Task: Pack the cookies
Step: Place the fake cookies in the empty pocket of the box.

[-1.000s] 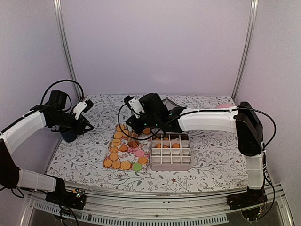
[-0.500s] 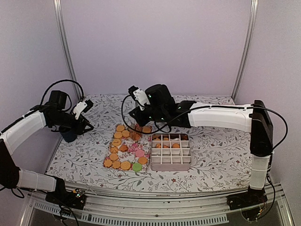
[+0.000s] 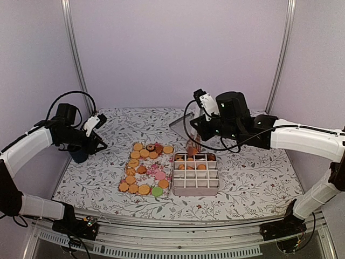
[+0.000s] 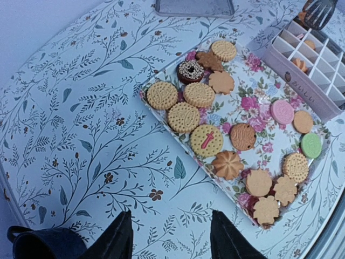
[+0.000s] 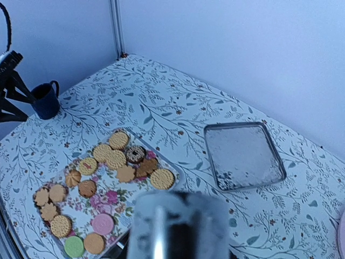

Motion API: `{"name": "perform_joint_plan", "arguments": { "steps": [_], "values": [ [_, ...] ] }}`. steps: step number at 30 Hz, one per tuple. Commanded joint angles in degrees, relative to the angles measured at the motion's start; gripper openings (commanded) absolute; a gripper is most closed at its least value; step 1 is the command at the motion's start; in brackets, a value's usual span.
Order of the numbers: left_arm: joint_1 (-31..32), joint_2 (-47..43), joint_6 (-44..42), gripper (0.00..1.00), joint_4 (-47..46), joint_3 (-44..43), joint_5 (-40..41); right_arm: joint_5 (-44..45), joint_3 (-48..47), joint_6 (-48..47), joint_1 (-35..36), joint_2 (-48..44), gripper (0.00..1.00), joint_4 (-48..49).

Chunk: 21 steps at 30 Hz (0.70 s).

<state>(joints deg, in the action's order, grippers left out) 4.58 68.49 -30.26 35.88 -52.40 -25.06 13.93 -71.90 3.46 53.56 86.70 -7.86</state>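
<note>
Leaf-printed cloth covered the table [image 3: 253, 178]. Seventeen cookies [image 4: 206, 140] lay flat on a flowered tray [image 4: 251, 102] whose long axis ran near to far, one of them pink and one green. Right of it, a sixteen-cell box [image 3: 197, 191] held more in its far cells. The left gripper [image 4: 172, 237] hung released. Only the left wrist view showed the slots of the spatula [image 4: 318, 12] clenched in the right gripper [image 3: 195, 134] above the box's far edge.

- In the right wrist view, a blurred grey and dark mass [image 5: 180, 224] fills the bottom middle, hiding the fingers of the right pincer [image 3: 195, 134]; how its jaws stand cannot be told.
- In the left wrist view, the divided box [image 4: 315, 59] runs off the right edge, the metal tray [image 4: 194, 6] off the top, and the dark mug [image 4: 46, 244] off the bottom.
- A slotted tool [image 4: 318, 12] is cut by the top edge.
</note>
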Motion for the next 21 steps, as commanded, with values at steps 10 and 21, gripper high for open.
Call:
{"name": "perform_joint_plan", "arguments": {
  "steps": [10,21],
  "values": [
    [-0.6,-0.3,-0.5,0.5,0.8,-1.3,-1.7,7.9,12.7,4.7,-1.2,-13.5,0.07,-6.4],
    [-0.6,-0.6,-0.9,0.5,1.1,-1.2,-1.5,7.3,12.5,5.0,-1.4,-12.3,0.34,-6.7]
  ]
}}
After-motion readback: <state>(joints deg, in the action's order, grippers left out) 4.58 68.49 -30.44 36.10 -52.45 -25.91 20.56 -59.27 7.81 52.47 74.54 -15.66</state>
